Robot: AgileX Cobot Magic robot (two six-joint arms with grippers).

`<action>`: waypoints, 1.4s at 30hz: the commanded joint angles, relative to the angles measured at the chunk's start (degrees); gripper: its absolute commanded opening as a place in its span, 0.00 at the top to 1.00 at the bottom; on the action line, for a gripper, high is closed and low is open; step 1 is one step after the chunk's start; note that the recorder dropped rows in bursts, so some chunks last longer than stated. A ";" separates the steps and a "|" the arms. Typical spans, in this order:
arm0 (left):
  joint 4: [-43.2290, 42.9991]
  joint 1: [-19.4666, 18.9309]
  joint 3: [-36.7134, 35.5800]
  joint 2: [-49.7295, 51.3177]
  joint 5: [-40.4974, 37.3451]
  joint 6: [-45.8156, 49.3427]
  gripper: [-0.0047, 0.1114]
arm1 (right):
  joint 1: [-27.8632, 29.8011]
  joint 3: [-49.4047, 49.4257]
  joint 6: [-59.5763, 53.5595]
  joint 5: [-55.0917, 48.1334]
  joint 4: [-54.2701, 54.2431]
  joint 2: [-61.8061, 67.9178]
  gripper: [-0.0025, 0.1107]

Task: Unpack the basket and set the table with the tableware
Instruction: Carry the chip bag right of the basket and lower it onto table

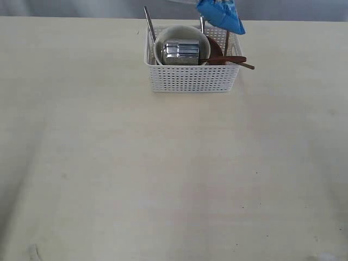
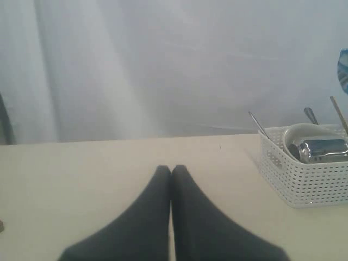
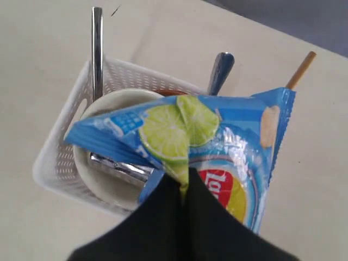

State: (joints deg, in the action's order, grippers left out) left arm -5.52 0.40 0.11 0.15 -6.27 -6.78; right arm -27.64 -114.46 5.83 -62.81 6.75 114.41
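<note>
While my right gripper pinches the top edge of the blue bag, jaws closed tight on the foil, the bag hangs above the basket, over its 1 o'clock corner. The basket sits at 12 o'clock on the table, close to the far edge. Inside, a bowl fills the 9 o'clock half, with the cup lying on its side in it. A steel handle leans up at 11 o'clock and a second handle at 12, just beside the bag. A brown plate shows at the bowl's 3 o'clock. The spoon and a chopstick poke over the rim at 3 o'clock, below the bag. My left gripper is pressed closed on nothing, high over the table, well apart from the basket. From the basket toward 6 o'clock the tabletop spreads wide to both sides.
</note>
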 commanded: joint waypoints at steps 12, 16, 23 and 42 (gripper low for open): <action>0.25 0.33 -0.11 -0.15 0.40 -0.06 0.96 | 0.05 5.93 0.02 -7.16 2.43 -11.96 0.98; 0.25 0.33 -0.11 -0.15 0.40 -0.06 0.96 | 0.05 13.19 0.02 -7.16 2.45 -15.65 0.98; 0.25 0.33 -0.11 -0.15 0.40 -0.06 0.96 | 0.05 23.77 2.15 -7.16 3.15 -19.28 0.98; 0.25 0.33 -0.11 -0.15 0.40 -0.06 0.96 | 0.05 49.36 3.95 -7.16 0.76 -37.45 0.98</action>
State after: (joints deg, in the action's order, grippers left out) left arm -5.52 0.40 0.11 0.15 -6.27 -6.78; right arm -27.74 -67.70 9.47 -70.06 7.94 79.69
